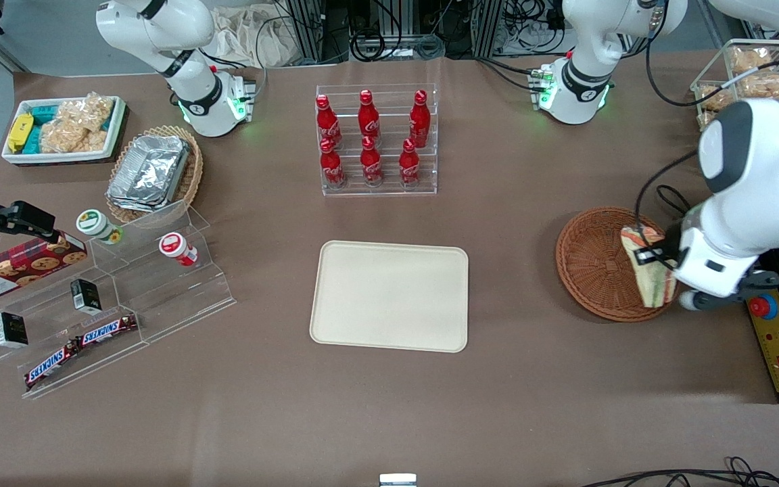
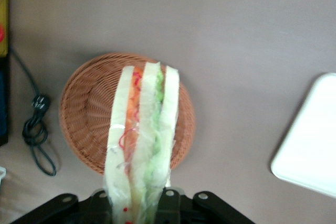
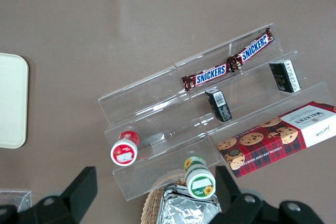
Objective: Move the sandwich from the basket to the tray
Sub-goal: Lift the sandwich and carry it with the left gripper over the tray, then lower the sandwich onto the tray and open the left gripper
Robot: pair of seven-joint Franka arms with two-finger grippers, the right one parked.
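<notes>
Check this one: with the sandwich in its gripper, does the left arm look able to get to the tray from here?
Probably yes. The gripper is shut on the sandwich, held above the basket. Between the basket and the tray only bare tabletop shows, and the tray holds nothing.

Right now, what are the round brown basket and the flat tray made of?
The basket looks like woven wicker, reddish-brown, with ribbed rows. The tray seems smooth matte plastic, cream, with rounded corners. The gripper holds the sandwich above the basket.
</notes>
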